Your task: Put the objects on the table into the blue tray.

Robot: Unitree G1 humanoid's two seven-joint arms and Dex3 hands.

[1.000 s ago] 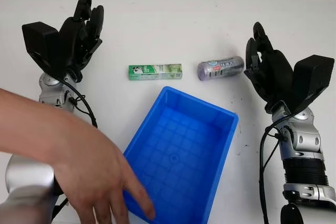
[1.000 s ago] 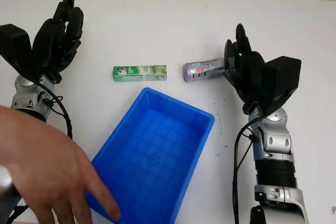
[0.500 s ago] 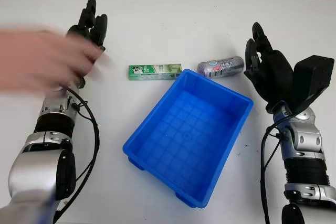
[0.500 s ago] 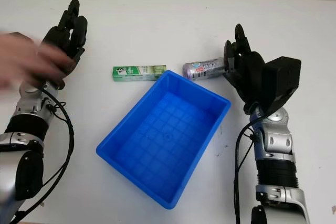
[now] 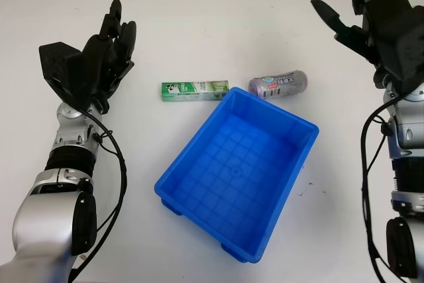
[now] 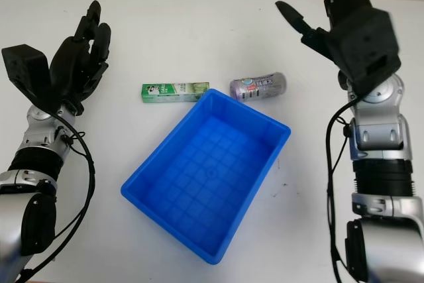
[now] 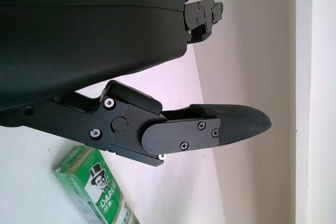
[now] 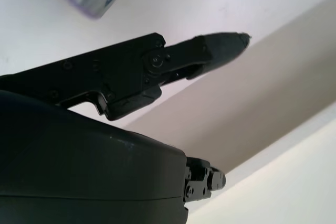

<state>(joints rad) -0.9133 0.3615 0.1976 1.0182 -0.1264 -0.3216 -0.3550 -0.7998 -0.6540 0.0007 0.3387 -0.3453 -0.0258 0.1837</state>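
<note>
One tray (image 5: 291, 164), one box (image 5: 195, 91), one can (image 5: 278, 85)

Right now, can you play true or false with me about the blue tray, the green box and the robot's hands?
1. The blue tray has nothing inside it. True.
2. The green box is inside the tray. False: it lies on the table, just beyond the tray's far rim.
3. The purple can lies on its side. True.
4. The right hand holds the can. False: it is open, raised at the far right, apart from the can.
5. The left hand is open, left of the green box. True.
</note>
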